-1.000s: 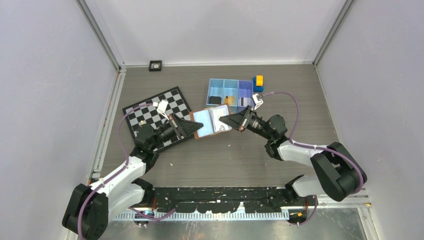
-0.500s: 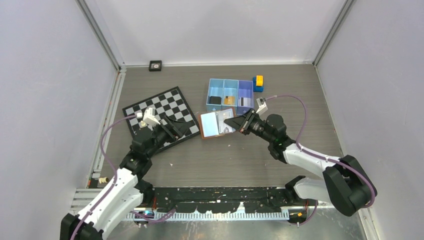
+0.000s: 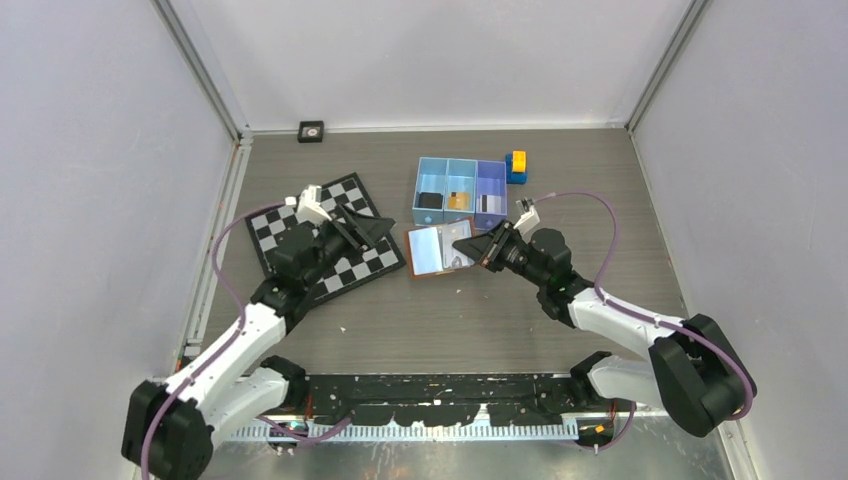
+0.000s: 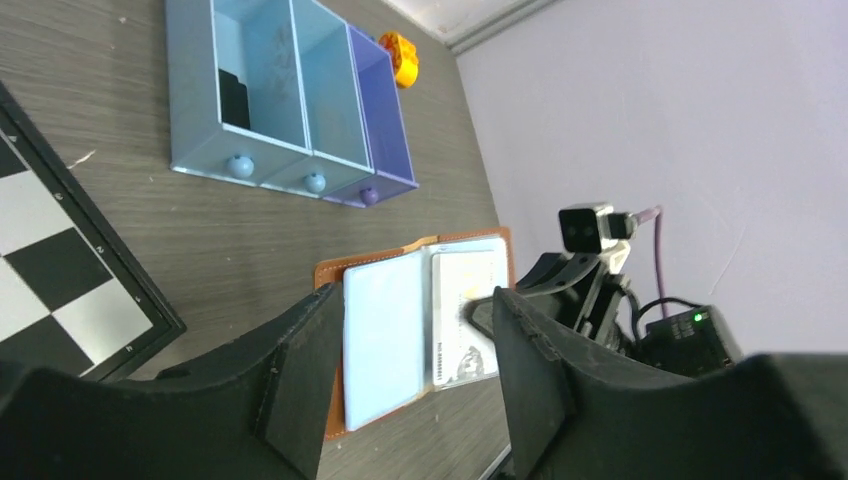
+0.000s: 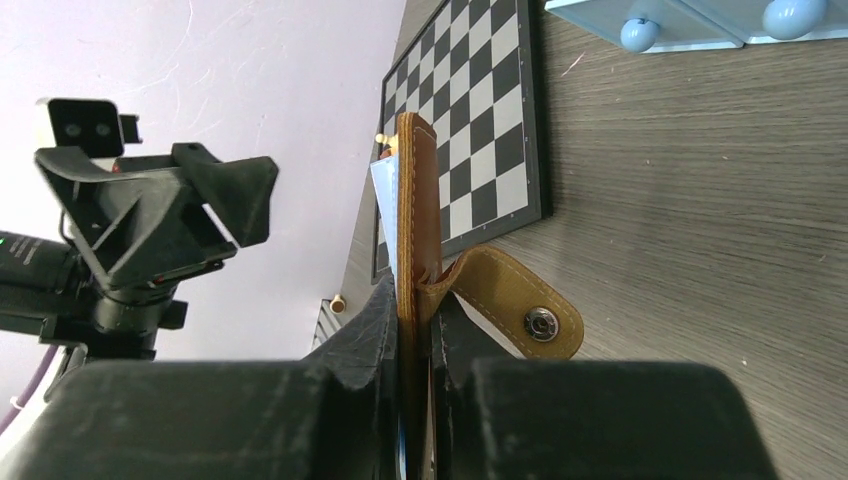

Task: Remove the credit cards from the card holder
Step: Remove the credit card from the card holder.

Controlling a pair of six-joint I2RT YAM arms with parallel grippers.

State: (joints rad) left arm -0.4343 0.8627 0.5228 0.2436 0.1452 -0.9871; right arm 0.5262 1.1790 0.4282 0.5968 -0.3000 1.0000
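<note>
Dark wood-grain table [image 3: 500, 320], seen from above and from both wrists. Left of centre: black-and-white chequered board [image 3: 378, 262], set askew. Toward the far edge, right of centre: blue three-compartment plastic tray [image 3: 416, 192], with a dark flat card-like piece [image 4: 233, 98] in its left compartment; a gold-yellow one in the middle, a white-and-dark one in the right. Jaws of the right gripper [image 3: 465, 244] pressed together on the right-hand edge of the small brown leather-like folding card holder [image 5: 415, 210], beside its snap tab [image 5: 520, 315]. Holder opened out near the table's middle, just on the near side of the tray and apart from it; lying flat or slightly raised, not clear. Jaws of the left gripper [image 3: 380, 228] spread and empty, hovering over the board's right corner, aimed at the holder but well short of it. Inside the holder: pale blue plastic card [image 4: 385, 340] on the left half, pale printed card [image 4: 455, 350] on the right half, both seated. Just beside the tray's far right corner: yellow-and-blue toy block [image 3: 517, 165]. Step in hand, by judgement: steadying the holder for extraction, no card yet gripped. Next move likely to call for bringing the left jaws across to the pale blue card, narrowing them onto its free edge, and drawing it out flat along the pocket against the right gripper's hold. Thin edge, hence a shallow approach.
</note>
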